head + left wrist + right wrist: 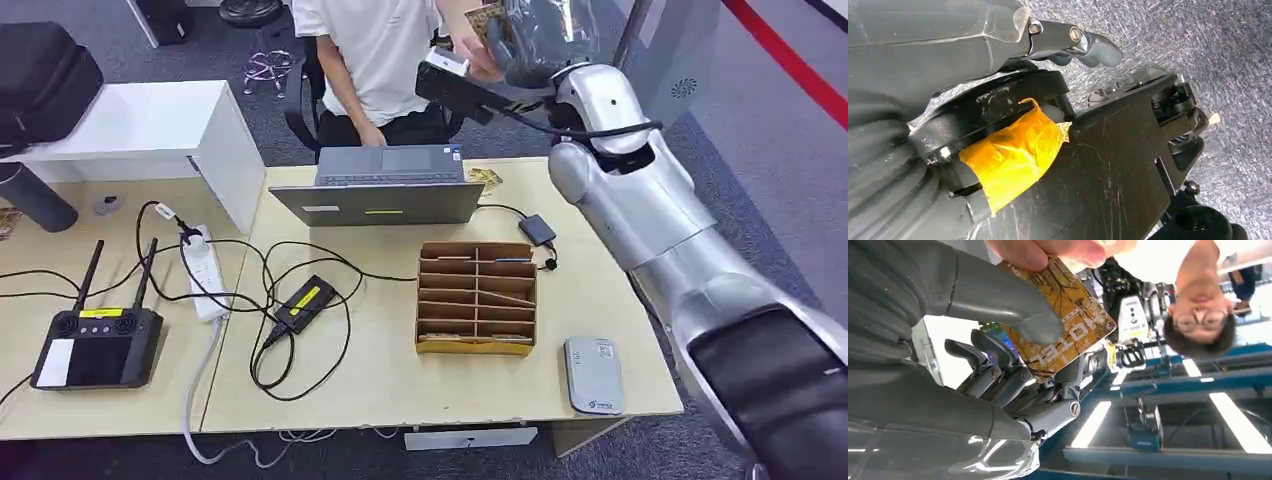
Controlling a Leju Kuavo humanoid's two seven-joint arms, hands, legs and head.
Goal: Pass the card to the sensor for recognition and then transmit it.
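Up at the far side of the pale wooden desk, the robot's silver right hand is raised toward a seated person in a white shirt, and its fingers blur there against the background. From the right wrist, that right hand pinches one golden-brown printed card between its thick grey thumb and darker fingers; a person's hand also holds the card's upper edge, partly cut off by the frame. Much of the card's printing is covered by the thumb.

On the desk sit one grey card sensor, near the front edge, one brown cardboard divided box, one grey laptop, and a few more cards beside it, too small to count.

The left hand hangs over grey carpet with only a few dark fingers showing; I cannot tell how it is set.
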